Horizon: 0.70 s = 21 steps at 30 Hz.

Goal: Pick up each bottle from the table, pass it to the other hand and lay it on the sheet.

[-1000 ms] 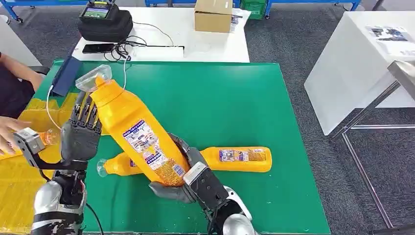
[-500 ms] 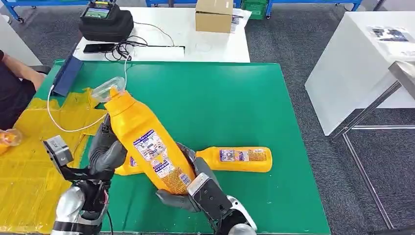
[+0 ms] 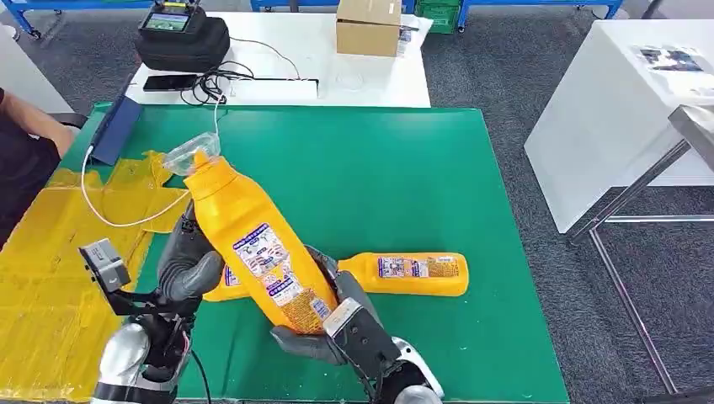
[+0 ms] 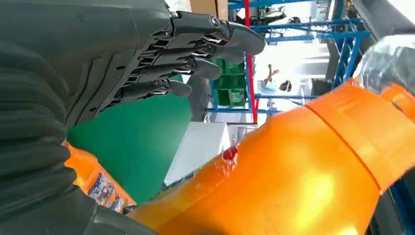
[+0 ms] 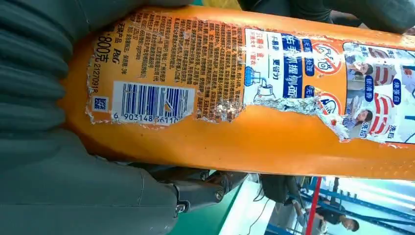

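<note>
My right hand [image 3: 335, 326] grips the base of a large yellow bottle [image 3: 253, 244], which slants up and to the left with its clear cap [image 3: 190, 152] over the edge of the yellow sheet [image 3: 50, 278]. In the right wrist view the bottle's label [image 5: 235, 73] lies against my right hand [image 5: 58, 186]. My left hand [image 3: 187, 261] is close beside the bottle's left flank, and its fingers [image 4: 195, 54] are spread and off the bottle [image 4: 293, 186]. A second yellow bottle [image 3: 408, 274] lies on the green mat [image 3: 379, 168]. A third bottle [image 3: 217, 286] lies partly hidden behind the held one.
A person's arm [image 3: 29, 135] is at the far left edge. A white cable [image 3: 126, 220] crosses the sheet's corner, and a blue flat item [image 3: 114, 130] lies beyond it. A white table behind holds a black bag [image 3: 181, 38] and a cardboard box [image 3: 366, 25]. Another white table [image 3: 623, 109] stands right.
My left hand moved right, up against the held bottle. The bottle shifted slightly right. The person's hand left the sheet.
</note>
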Motion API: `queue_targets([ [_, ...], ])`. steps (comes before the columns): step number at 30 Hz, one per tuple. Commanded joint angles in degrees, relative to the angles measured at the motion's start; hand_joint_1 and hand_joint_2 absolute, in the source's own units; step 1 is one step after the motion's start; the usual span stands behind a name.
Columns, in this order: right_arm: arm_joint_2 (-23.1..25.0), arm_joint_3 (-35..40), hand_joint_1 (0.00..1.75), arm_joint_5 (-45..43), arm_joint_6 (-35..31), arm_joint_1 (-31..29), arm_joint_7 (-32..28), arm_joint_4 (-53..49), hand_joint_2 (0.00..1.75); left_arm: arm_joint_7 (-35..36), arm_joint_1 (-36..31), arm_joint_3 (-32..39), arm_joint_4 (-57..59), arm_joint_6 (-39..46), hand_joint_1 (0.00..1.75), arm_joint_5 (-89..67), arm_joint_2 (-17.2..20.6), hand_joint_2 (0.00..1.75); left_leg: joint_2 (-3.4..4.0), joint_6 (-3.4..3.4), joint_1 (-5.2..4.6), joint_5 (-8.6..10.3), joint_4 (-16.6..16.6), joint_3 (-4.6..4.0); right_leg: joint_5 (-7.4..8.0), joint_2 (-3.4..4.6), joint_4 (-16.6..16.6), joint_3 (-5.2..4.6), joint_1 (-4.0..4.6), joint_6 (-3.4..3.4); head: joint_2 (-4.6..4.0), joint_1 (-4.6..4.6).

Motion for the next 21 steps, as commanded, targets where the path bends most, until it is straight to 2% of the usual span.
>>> queue_targets([
  [1, -2.01, 0.92, 1.75, 1.6, 1.18, -2.75, 2.08, 6.43, 1.75, 0.73, -2.72, -3.98, 3.85, -2.5, 0.0, -0.01, 2.6, 1.75, -0.18, 0.11, 0.01, -0.01, -0.12, 0.27, -0.01, -0.04, -0.13, 0.29, 0.0, 0.05, 0.0, 0.0],
  [5, -1.93, 0.85, 1.75, 1.45, 1.14, -2.83, 1.92, 6.97, 1.75, 0.69, -2.88, -4.04, 4.12, -2.48, 0.0, -0.02, 2.53, 1.75, -0.13, 0.09, 0.0, -0.01, -0.1, 0.21, -0.01, -0.02, -0.09, 0.22, -0.01, 0.03, 0.0, 0.0],
  [7, -2.29, 1.89, 1.75, 3.08, 2.11, -3.88, 4.05, 9.1, 1.75, 1.21, -3.6, -4.9, 5.04, -3.21, 0.0, -0.1, 3.06, 1.75, -0.16, 0.1, 0.0, -0.02, -0.11, 0.25, -0.02, -0.03, -0.1, 0.25, -0.01, 0.04, 0.0, 0.0],
  [10, -1.81, 4.12, 1.75, 4.92, 3.58, -6.03, 5.55, 17.16, 1.75, 1.79, -5.85, -6.19, 7.65, -4.21, 0.0, 0.14, 3.31, 1.75, -0.13, 0.08, 0.01, 0.01, -0.13, 0.26, 0.01, -0.02, -0.13, 0.27, 0.0, 0.03, 0.0, 0.0],
  [14, -1.42, 5.35, 1.75, 5.68, 4.96, -8.48, 4.33, 23.52, 1.75, 2.66, -8.12, -8.3, 9.95, -4.45, 0.0, -1.19, 4.35, 1.75, -0.21, 0.11, 0.01, 0.03, -0.16, 0.31, 0.02, -0.06, -0.17, 0.33, 0.0, 0.05, 0.0, 0.0],
  [15, -1.38, 5.4, 1.75, 5.74, 5.02, -8.58, 4.23, 23.58, 1.75, 2.43, -8.19, -8.7, 10.13, -4.29, 1.75, -1.9, 4.57, 1.75, -0.15, 0.07, 0.01, 0.04, -0.11, 0.22, 0.02, -0.06, -0.11, 0.23, 0.01, 0.03, 0.0, 0.0],
  [21, -1.49, 5.66, 1.75, 5.74, 5.36, -9.06, 4.11, 22.61, 1.75, 0.42, -7.98, -9.69, 10.11, -4.16, 1.75, -4.48, 5.71, 1.75, -0.23, 0.11, 0.01, -0.02, -0.11, 0.34, -0.05, -0.08, -0.11, 0.34, 0.01, 0.05, 0.0, 0.0],
])
